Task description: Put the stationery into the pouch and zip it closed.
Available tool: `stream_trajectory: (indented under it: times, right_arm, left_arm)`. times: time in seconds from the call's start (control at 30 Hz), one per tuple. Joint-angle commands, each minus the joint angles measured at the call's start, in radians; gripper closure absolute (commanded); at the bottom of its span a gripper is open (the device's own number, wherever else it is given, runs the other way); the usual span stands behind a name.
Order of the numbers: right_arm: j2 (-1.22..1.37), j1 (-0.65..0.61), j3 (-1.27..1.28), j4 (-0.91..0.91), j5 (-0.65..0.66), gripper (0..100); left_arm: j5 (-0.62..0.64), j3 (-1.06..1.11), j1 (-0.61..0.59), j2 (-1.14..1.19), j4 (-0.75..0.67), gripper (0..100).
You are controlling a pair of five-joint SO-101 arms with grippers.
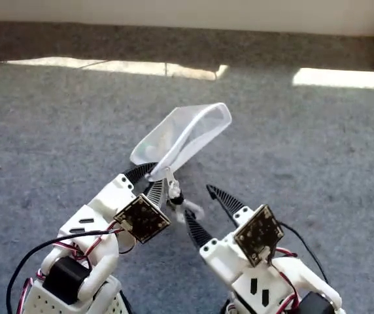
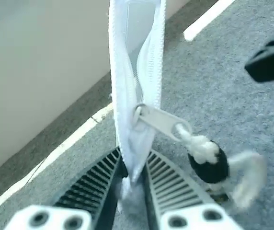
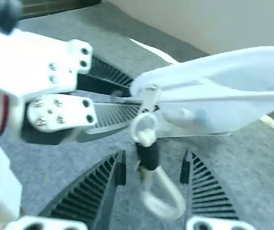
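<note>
— Where is the pouch (image 1: 184,134)?

— Up in the air, above the grey carpet (image 1: 318,163). The left pincer (image 1: 149,182) holds it by one end. Its two fingers are squeezed tight on the cloth, right below the zip pull (image 2: 158,122).

— And the other pincer?

— The right pincer (image 1: 200,204) is wide open. It is not holding anything. A cord (image 3: 158,196) with a black bead (image 2: 209,168) hangs from the zip pull. It dangles right between the two open fingers.

— Is the pouch heavy?

— I think not. It looks thin and floppy, and you can nearly see through it. Something small shows inside, but I cannot tell what it is. The far end looks open like a mouth, so I guess the zip is not shut yet.

— Where should the right pincer grab?

— On the bead or the flat zip pull, I think. The cord is soft and will just bend, and the loop could slip out. The bead is a hard little lump, so the fingers can pinch it well.

— What could go wrong?

— The pouch is soft, so it may bunch up when the zip is pulled. The left pincer needs to hold its end tight so the cloth is stretched flat. A hard tug could yank the cloth out of the fingers.
</note>
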Motion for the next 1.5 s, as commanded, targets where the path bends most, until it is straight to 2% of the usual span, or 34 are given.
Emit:
stream_trajectory:
  times: [0.0, 0.23, 0.6, 0.8, 1.0, 1.17, 1.47]
  right_arm:
    - [0.001, -0.082, 0.004, -0.008, -0.006, 81.7]
    - [0.002, -0.157, 0.124, -0.139, -0.006, 81.7]
    - [0.002, -0.15, 0.272, -0.331, -0.006, 81.8]
    - [0.002, -0.054, 0.289, -0.357, -0.008, 81.8]
    - [0.002, -0.048, 0.354, -0.429, -0.006, 82.1]
    - [0.002, -0.047, 0.375, -0.481, -0.005, 89.3]
    - [0.001, -0.001, 0.375, -0.493, -0.012, 89.2]
  left_arm:
    - [0.012, -0.007, -0.022, -0.018, -0.031, 100]
    - [0.012, -0.007, -0.019, -0.018, -0.031, 100]
    - [0.034, -0.005, -0.016, -0.022, -0.026, 100]
    - [0.037, -0.005, -0.016, -0.024, -0.026, 100]
    - [0.038, -0.005, -0.016, -0.024, -0.026, 100]
    - [0.038, -0.005, -0.016, -0.024, -0.025, 100]
    - [0.038, -0.005, -0.016, -0.024, -0.025, 100]
